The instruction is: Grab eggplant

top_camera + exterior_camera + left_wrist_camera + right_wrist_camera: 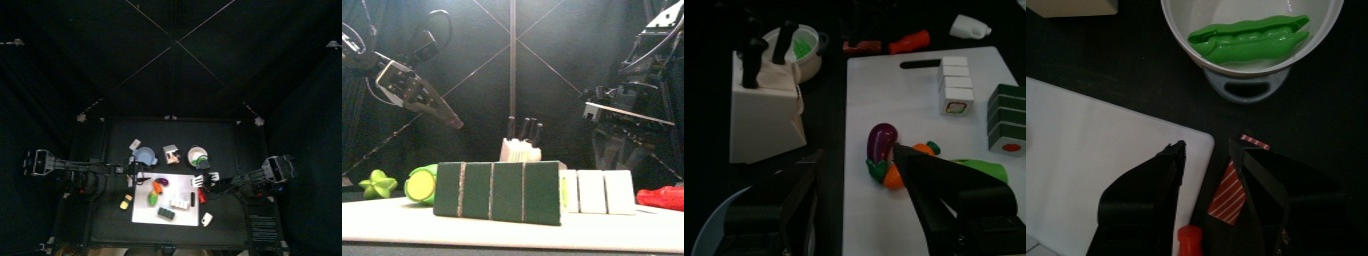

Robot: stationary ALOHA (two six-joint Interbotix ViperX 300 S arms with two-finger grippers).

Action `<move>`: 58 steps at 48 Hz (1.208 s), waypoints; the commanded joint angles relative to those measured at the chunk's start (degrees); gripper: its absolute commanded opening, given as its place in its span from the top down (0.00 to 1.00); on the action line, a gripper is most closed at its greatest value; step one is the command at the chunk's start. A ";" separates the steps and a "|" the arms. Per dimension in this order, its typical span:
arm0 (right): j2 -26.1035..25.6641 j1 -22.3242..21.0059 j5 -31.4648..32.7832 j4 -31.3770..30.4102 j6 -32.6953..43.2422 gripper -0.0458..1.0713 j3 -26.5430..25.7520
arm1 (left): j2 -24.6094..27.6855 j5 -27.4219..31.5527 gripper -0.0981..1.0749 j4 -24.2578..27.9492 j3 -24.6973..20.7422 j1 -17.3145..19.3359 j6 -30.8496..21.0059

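Observation:
The eggplant (881,140) is a small dark purple oblong lying on the white cutting board (911,100). It touches an orange piece (894,176), with a green piece (970,165) beside that. My left gripper (859,156) is open and empty, and hovers just short of the eggplant, which lies ahead between the jaw tips. In the top view the left gripper (134,181) is at the board's left edge. My right gripper (1207,150) is open over the black table, above a red striped strip (1229,192). The eggplant is hidden in the front view.
A white knife block (762,105) stands beside the board, near my left jaw. A white bowl (1251,72) holds a green pea pod (1248,35). White blocks (955,85) and a green block (1005,120) sit on the board. A green star (376,185) lies at the left.

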 commanded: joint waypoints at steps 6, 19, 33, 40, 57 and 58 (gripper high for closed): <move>-0.53 0.00 0.09 -0.09 0.09 0.26 -0.53 | 4.48 -0.18 0.09 0.35 -3.52 -0.35 -0.09; -0.18 -0.09 0.00 -0.18 0.09 0.26 -0.62 | 11.87 -0.18 0.08 0.26 -7.47 -2.11 -0.09; 0.18 0.09 -0.09 -0.09 0.09 0.26 -0.44 | 19.42 -0.18 0.08 0.26 -12.57 -3.08 -0.09; 0.26 0.09 -0.09 -0.09 0.09 0.26 -0.44 | 22.68 -0.18 0.08 0.18 -13.71 -4.04 -0.09; 0.26 0.18 -0.70 -0.09 0.09 0.26 -0.44 | 25.93 0.18 0.09 -0.18 -15.56 -4.31 -0.18; 0.26 0.18 -0.70 -0.09 0.09 0.26 -0.44 | 26.02 0.26 0.09 -0.26 -15.56 -4.39 -0.09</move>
